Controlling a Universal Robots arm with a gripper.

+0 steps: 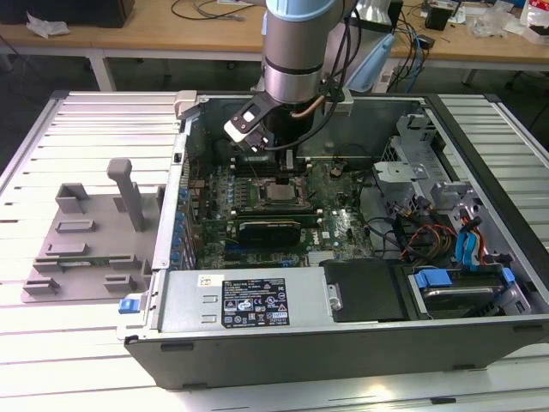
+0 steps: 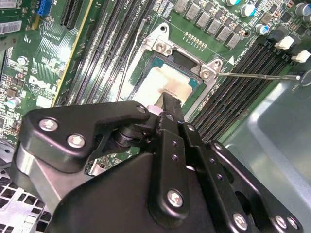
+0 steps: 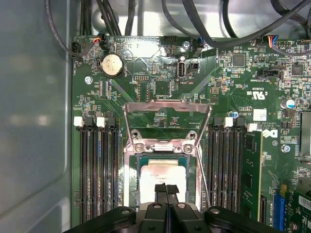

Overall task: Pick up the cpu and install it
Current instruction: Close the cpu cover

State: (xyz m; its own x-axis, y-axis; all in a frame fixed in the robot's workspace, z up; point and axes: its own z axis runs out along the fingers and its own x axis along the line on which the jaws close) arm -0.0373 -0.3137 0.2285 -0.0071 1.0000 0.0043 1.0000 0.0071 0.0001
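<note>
The cpu [image 3: 163, 175] is a pale silver square lying flat inside the dark socket [image 3: 135, 187] on the green motherboard. Both wrist views show it; in the second wrist view the cpu [image 2: 158, 80] sits just past the black fingertips [image 2: 171, 101]. My gripper [image 3: 166, 188] hovers right over the cpu's near edge, its two fingers pressed together with nothing between them. In the exterior view the gripper [image 1: 288, 163] hangs inside the open computer case, just above the socket and cpu [image 1: 276, 192]. Whether the fingertips touch the cpu I cannot tell.
The socket's metal load frame [image 3: 166, 119] stands hinged open and its thin lever [image 2: 257, 75] is swung out. Memory slots flank the socket, with a green memory stick [image 3: 250, 170] in one. Cables cross the case wall. A grey parts fixture [image 1: 86, 249] lies at the exterior view's left.
</note>
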